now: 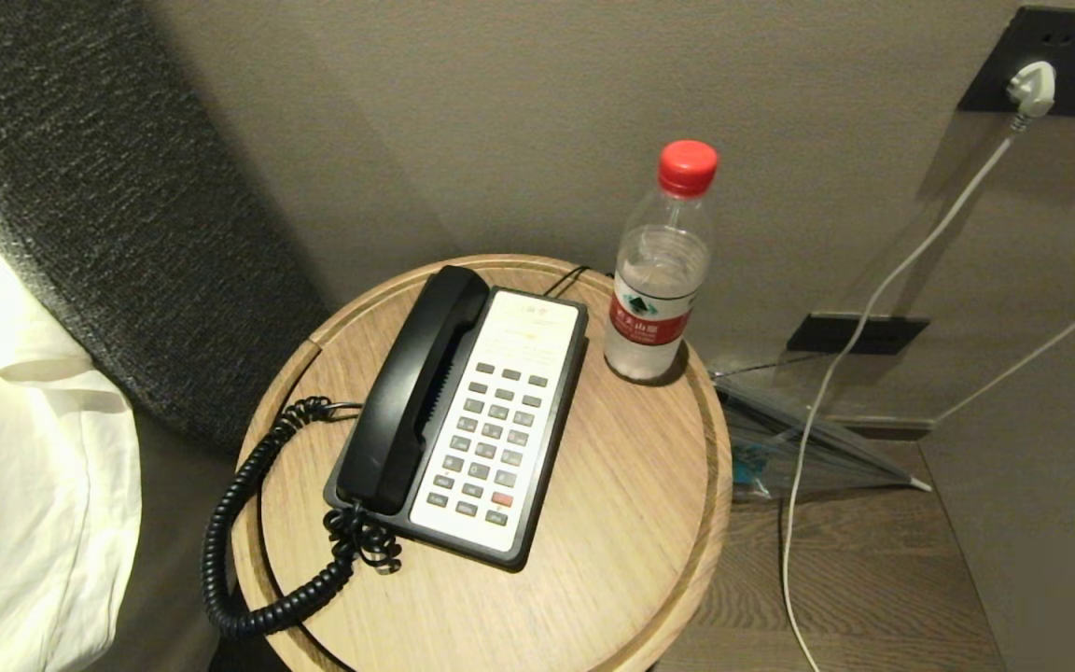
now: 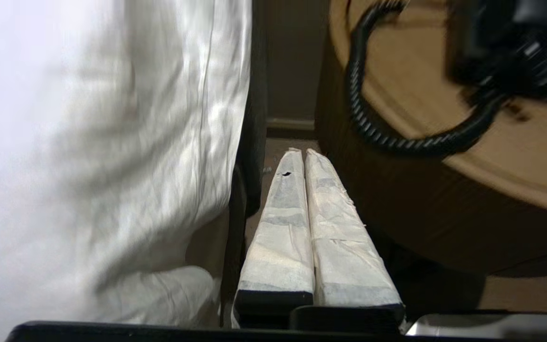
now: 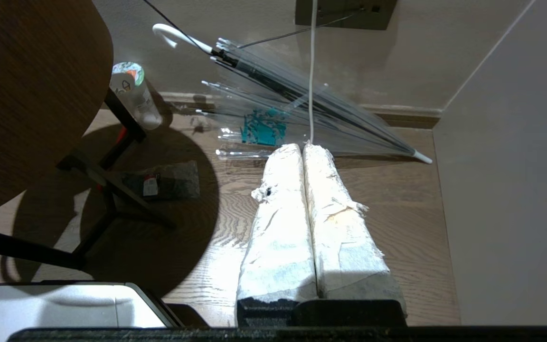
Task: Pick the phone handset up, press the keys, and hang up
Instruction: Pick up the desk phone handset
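Phone handset (image 1: 411, 392): glossy black, curved, rounded ends (coiled cord (image 1: 248, 523) attached), cradled on phone base (image 1: 500, 420) atop round wooden surface (image 1: 631, 523). Left pincer (image 2: 302, 154), right pincer (image 3: 301, 148): fully closed, empty, below surface.

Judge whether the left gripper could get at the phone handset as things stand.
Probably yes: the phone handset lies uncovered on its cradle, nothing over it. The left gripper, shut, sits low beside the table and must rise and open.

Bottle (image 1: 660, 271) flanks phone base (image 1: 491, 420) right; tabletop (image 1: 612, 523) beyond seemingly open.
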You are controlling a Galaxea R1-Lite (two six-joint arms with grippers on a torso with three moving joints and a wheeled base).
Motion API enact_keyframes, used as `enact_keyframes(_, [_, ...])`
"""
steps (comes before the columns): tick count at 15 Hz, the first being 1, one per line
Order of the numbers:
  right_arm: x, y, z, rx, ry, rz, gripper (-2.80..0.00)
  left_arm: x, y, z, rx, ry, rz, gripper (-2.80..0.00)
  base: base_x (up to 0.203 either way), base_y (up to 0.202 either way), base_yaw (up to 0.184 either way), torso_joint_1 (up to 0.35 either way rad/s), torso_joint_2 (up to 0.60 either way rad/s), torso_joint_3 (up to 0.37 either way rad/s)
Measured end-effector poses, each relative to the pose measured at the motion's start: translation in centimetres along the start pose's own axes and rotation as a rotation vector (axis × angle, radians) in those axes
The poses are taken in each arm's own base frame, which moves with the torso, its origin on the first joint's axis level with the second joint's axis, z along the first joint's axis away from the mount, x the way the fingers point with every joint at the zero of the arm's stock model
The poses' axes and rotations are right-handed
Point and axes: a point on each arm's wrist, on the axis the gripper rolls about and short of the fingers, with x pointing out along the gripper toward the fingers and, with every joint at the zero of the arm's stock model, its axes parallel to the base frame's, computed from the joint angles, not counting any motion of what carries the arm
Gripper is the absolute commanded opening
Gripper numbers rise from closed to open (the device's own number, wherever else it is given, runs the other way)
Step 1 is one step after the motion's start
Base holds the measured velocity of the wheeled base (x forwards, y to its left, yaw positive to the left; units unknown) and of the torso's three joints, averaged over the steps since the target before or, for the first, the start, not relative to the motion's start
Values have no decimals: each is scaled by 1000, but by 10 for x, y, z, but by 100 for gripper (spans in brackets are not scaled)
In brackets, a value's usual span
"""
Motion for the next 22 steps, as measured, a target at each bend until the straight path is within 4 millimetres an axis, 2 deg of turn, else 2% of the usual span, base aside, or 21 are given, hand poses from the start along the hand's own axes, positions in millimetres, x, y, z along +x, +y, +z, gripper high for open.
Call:
enact_keyframes(2, [0, 0, 0, 0, 0, 0, -280, -12, -1, 35, -7, -44, -40, -280, 0, 0, 0, 0, 0, 0])
enact_keyframes(4, [0, 0, 0, 0, 0, 0, -280, -22, -2, 79, -19, -61, -81, -280, 0, 0, 0, 0, 0, 0])
enact_keyframes(6, [0, 0, 0, 0, 0, 0, -280, -23, -3, 115, -33, -22, -123, -280, 0, 0, 0, 0, 0, 0])
enact_keyframes(7, [0, 0, 0, 0, -1, 0, -280, -21, -4, 139, -37, -8, -152, -280, 0, 0, 0, 0, 0, 0])
enact_keyframes(9, [0, 0, 0, 0, -1, 0, -280, -11, -4, 197, -43, 32, -220, -280, 0, 0, 0, 0, 0, 0])
enact_keyframes(10, [0, 0, 0, 0, -1, 0, -280, 2, -4, 220, -53, 95, -266, -280, 0, 0, 0, 0, 0, 0])
enact_keyframes(11, [0, 0, 0, 0, -1, 0, -280, 21, -5, 236, -71, 194, -314, -280, 0, 0, 0, 0, 0, 0])
enact_keyframes(13, [0, 0, 0, 0, -1, 0, -280, 61, -6, 246, -118, 421, -413, -280, 0, 0, 0, 0, 0, 0])
enact_keyframes(15, [0, 0, 0, 0, -1, 0, -280, 93, -11, 245, -148, 606, -497, -280, 0, 0, 0, 0, 0, 0])
enact_keyframes(18, [0, 0, 0, 0, -1, 0, -280, 128, -23, 241, -122, 714, -557, -280, 0, 0, 0, 0, 0, 0])
enact_keyframes(19, [0, 0, 0, 0, -1, 0, -280, 141, -34, 239, -99, 740, -601, -183, 0, 0, 0, 0, 0, 0])
enact_keyframes(20, [0, 0, 0, 0, -1, 0, -280, 153, -46, 237, -72, 755, -635, 0, 0, 0, 0, 0, 0, 0])
enact_keyframes(22, [0, 0, 0, 0, -1, 0, -280, 172, -73, 234, -19, 761, -666, 0, 0, 0, 0, 0, 0, 0])
